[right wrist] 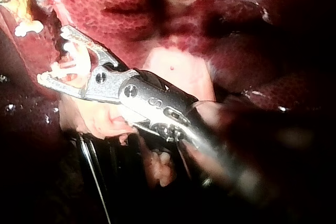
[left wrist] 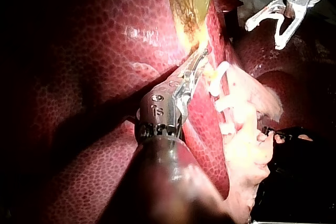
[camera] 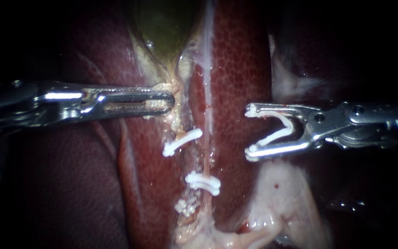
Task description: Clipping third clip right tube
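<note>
Carefully now: your right instrument hangs over the liver, near the right tube but clear of it. Its jaws stand wide apart with an open clip seated between them and touching both. That tube is the thin pale strand running down from beside the gallbladder. Two lower clips, side by side, already cross it, and an upper clip lies slanted just to its left, one end reaching close to the strand. Your left instrument has its jaws clamped on the yellowish tissue at the gallbladder's narrow end, and that pull is on the tissue left of the tube, so hold it steady. The bare stretch seems to lie above the lower clips. Bring the open clip in square to the tube there, and see both clip tips pass beyond its far side before you close. Take only the tube, not the liver surface behind it, and do not catch a neighbouring clip.
</note>
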Action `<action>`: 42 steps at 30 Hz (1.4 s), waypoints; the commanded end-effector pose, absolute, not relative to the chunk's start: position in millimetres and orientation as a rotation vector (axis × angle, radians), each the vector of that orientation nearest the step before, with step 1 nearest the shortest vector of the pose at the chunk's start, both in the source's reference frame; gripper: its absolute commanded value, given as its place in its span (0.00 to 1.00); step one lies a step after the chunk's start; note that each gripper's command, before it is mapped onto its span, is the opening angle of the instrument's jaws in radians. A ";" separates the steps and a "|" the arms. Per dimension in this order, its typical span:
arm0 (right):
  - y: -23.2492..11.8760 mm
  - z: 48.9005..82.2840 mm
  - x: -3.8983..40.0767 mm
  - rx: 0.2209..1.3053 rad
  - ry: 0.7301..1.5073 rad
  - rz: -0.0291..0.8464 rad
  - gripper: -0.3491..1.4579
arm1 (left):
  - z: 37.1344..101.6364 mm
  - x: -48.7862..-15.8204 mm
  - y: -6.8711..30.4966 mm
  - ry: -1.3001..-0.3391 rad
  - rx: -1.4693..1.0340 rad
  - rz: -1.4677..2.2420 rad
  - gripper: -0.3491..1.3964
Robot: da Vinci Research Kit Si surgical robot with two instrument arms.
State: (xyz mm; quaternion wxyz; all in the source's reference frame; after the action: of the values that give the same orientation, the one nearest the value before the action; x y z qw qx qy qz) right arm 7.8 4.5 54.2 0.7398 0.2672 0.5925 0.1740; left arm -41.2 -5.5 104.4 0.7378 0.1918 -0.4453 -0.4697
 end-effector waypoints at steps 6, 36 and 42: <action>4.5 54.3 8.0 0.586 1.299 0.382 0.52 | 104.0 -40.8 -5.3 -0.978 0.425 -1.030 0.00; 4.0 55.2 8.7 0.581 1.300 0.378 0.52 | 96.5 -33.6 0.1 -1.001 0.372 -1.077 0.00; 2.7 57.6 9.7 0.584 1.304 0.374 0.52 | 96.6 -33.6 0.1 -1.001 0.370 -1.077 0.00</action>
State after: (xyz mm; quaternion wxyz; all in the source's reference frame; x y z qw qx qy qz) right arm 9.9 2.6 58.2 0.7405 0.2667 0.5935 0.1684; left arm -33.6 0.2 96.6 0.7260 0.1680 -0.4541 -0.4883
